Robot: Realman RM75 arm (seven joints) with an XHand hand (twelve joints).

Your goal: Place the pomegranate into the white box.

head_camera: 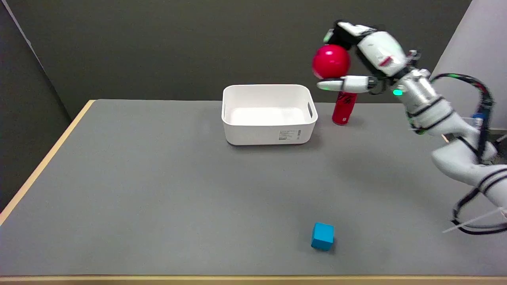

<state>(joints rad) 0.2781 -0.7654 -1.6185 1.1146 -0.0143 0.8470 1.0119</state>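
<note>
My right hand (pixel 362 59) holds the round red pomegranate (pixel 331 61) high in the air, with fingers over its top and one finger stretched under it. The fruit hangs just right of the white box (pixel 269 134) and above its rim level. The white box sits at the table's far middle, open at the top, and nothing shows inside it. My right arm reaches in from the lower right.
A red can (pixel 344 108) stands upright just right of the box, directly below the held fruit. A blue cube (pixel 322 236) lies near the table's front edge. The grey table has a wooden edge along its left and front sides.
</note>
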